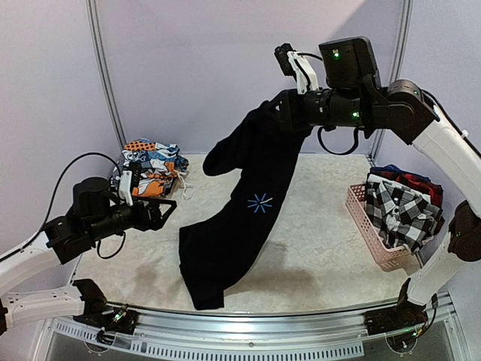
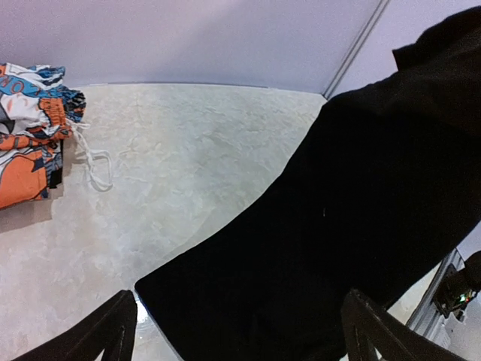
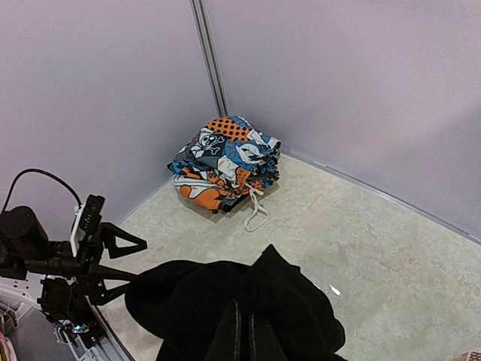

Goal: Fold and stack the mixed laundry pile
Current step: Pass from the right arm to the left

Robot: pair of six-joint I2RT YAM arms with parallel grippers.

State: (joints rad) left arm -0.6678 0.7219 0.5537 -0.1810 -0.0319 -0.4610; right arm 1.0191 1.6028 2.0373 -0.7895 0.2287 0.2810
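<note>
- Top external view: the left gripper [image 1: 164, 210] hovers well above the left side of the table [image 1: 323, 256], pointing right. Its jaws are spread wide and grip nothing.
- In the left wrist view, the left gripper [image 2: 239, 312] shows its two fingers [image 2: 113, 331] far apart at the bottom edge, with the black garment [image 2: 361, 226] lying past them.
- The black garment [image 1: 240, 218] hangs in a long slant from upper right to lower left. Its lower end rests on the table near the front edge, close to the left gripper.
- A small blue star mark [image 1: 260, 203] sits about halfway up the garment.
- A pink basket [image 1: 376, 244] stands at the right edge of the table. A checked garment [image 1: 402, 210] spills over its rim, with a red and navy plaid piece [image 1: 406, 177] behind it.
- A printed stack [image 1: 150, 169] of orange, blue and white pieces lies folded in the far left corner. A white drawstring [image 2: 94, 162] trails from it onto the table.
- The right gripper [image 1: 284, 113] is held high above the far middle of the table, pinched tight on the top of the black garment.
- In the right wrist view, the right gripper [image 3: 242, 331] has its fingers pressed together in the bunched black cloth [image 3: 225, 301].
</note>
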